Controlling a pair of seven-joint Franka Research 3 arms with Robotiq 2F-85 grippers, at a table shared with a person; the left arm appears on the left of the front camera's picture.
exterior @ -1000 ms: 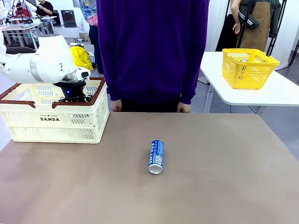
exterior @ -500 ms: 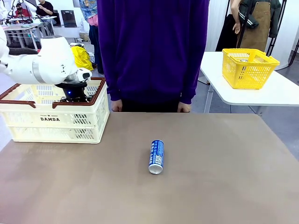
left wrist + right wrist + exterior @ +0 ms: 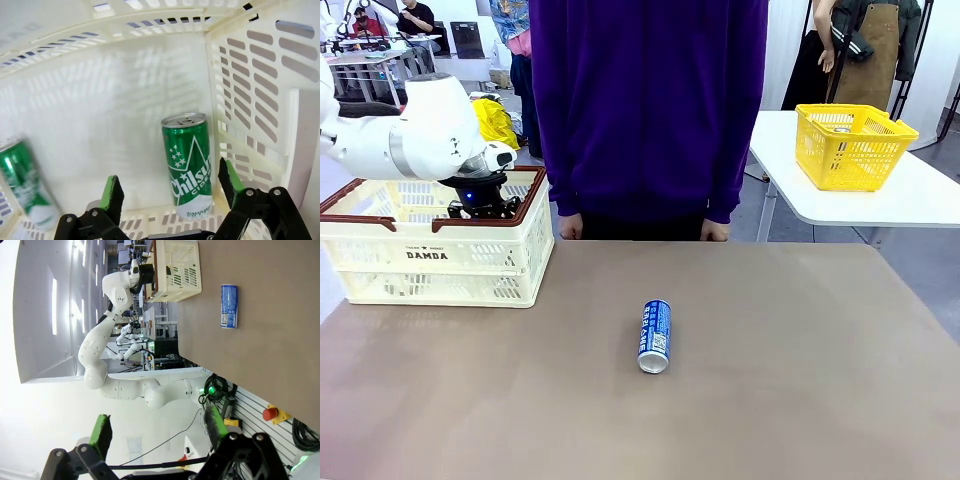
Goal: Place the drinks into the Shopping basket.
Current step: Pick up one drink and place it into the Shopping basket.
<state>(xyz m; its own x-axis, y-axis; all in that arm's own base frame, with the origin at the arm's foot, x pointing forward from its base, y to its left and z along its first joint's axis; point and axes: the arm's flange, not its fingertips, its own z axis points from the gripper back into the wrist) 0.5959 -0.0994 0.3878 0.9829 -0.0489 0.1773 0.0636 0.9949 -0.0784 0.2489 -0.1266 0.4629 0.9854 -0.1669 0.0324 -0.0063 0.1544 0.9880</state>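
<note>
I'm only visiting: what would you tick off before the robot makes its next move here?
1. Left gripper open, pads not touching the green can: ok.
2. Green can on its side inside the basket: ok.
3. Other green can steady in the basket: cannot tell, it is blurred.
4. All drinks in the basket: not ok, the blue can lies on its side on the table.
5. Right gripper open and ready: ok.
6. Person's hands away from the blue can: ok, they are at the table's far edge.
</note>
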